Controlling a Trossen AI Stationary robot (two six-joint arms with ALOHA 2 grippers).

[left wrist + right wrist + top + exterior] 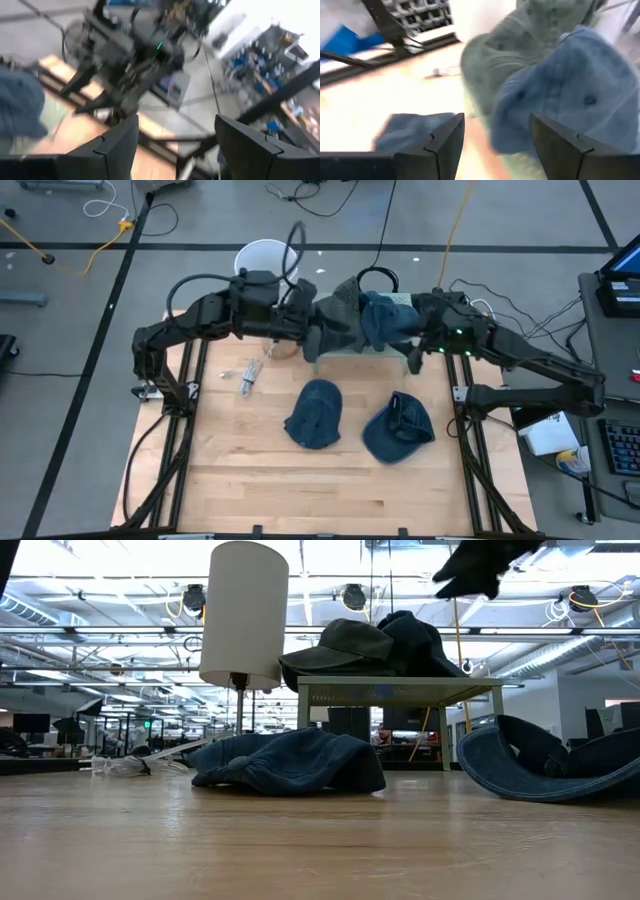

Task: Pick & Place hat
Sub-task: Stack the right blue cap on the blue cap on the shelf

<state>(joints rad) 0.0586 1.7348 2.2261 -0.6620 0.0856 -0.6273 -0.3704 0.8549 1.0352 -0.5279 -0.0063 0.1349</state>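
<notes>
Hats on the stand: a dark olive cap [338,308] and a blue denim hat [385,318] are sitting side by side, touching, on the small green stand [398,692] at the upper centre of the high view.
Hats on the bench: a second denim hat [317,413] is lying flat at the centre of the wooden bench [250,470]; a denim cap [399,429] is resting upside down just right of it, the two near but apart.
Left gripper [176,140]: hovering above the stand's left end by the olive cap; its fingers [115,145] are standing spread apart, gripping nothing.
Right gripper [496,137]: hanging above the stand's right end, facing the blue hat and the olive cap; its fingers [445,142] are standing wide apart, empty.
Other items: a white cylinder [243,612] is rising in the upper left of the low view; a small cable bundle [249,374] is lying on the bench, left of centre.
</notes>
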